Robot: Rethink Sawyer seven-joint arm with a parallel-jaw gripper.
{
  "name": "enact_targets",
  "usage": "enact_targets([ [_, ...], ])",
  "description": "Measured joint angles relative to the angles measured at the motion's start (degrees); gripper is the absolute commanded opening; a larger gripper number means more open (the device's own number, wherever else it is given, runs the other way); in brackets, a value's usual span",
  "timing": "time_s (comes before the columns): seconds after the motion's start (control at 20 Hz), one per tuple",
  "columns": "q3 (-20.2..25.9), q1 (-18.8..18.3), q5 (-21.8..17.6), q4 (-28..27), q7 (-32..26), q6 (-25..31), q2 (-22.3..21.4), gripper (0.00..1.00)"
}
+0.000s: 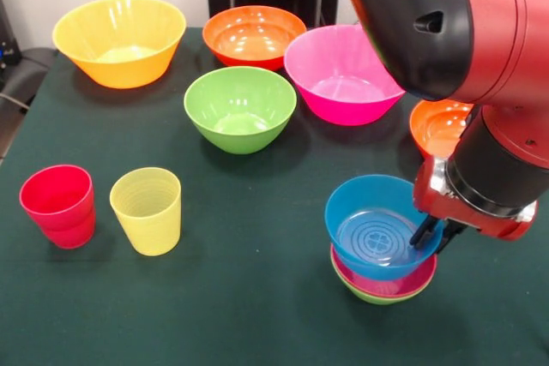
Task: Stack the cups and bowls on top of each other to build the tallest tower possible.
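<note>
My gripper (435, 236) is at the right rim of a blue bowl (373, 229), one finger inside and one outside, shut on the rim. The blue bowl sits high in the tower (383, 285), above a red bowl (360, 279) nested in a small light-green bowl (377, 297). Single bowls stand further back: yellow-orange (120, 40), orange (253, 36), pink (343, 75), green (240, 109), and a small orange one (436, 129) partly hidden by my arm. The red cup (58, 205) and the yellow cup (147, 210) stand upright side by side at the near left.
The dark green tablecloth (257, 297) covers the table. My bulky red and black arm (480, 57) hangs over the right side and hides what lies behind it.
</note>
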Motion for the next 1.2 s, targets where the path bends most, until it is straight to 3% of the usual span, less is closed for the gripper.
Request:
enact_targets([
  [1.2, -1.42, 0.70, 0.02, -6.71, 2.18, -0.80, 3.52, 0.00],
])
